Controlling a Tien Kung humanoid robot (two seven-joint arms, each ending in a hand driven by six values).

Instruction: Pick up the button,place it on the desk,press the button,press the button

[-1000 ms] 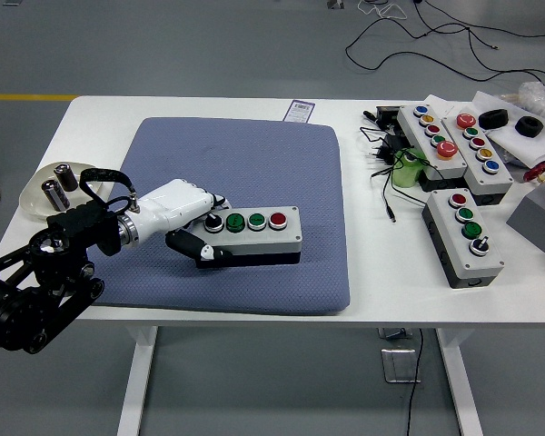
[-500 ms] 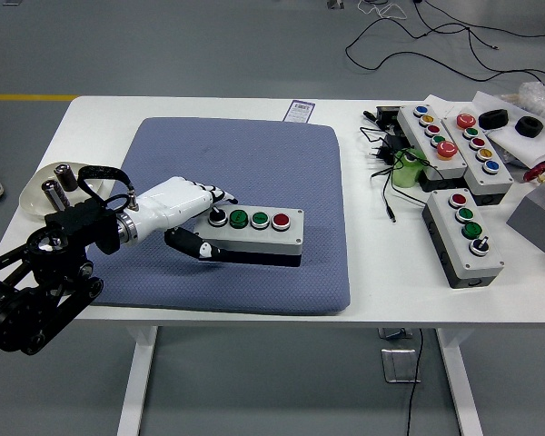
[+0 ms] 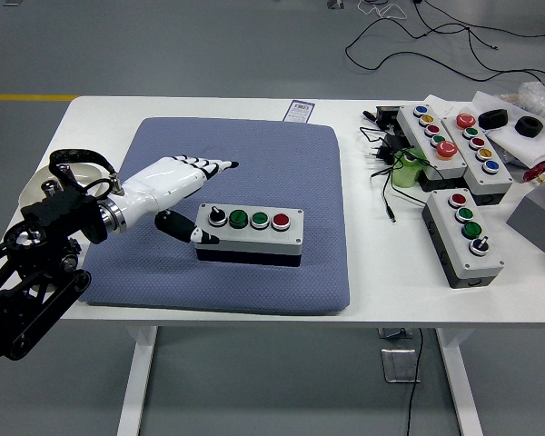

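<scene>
A grey button box (image 3: 250, 234) lies on the blue pad (image 3: 254, 154), with a black knob, two green buttons and a red button in a row on top. My left hand (image 3: 195, 195), white with black fingertips, is at the box's left end. Its fingers (image 3: 213, 166) are stretched out flat, raised above and behind the box. Its thumb (image 3: 183, 229) is just over the box's left end. The hand holds nothing. My right arm is out of sight.
Three more button boxes (image 3: 463, 236) stand at the right with cables (image 3: 386, 173) and a green bottle (image 3: 407, 169). A white dish with two metal cylinders (image 3: 50, 182) sits at the left edge behind my arm. Black rings (image 3: 493, 118) lie at the far right.
My left hand has let go of the box and drawn back left and up, fingers lifting off the box top. The box now rests on the pad.
</scene>
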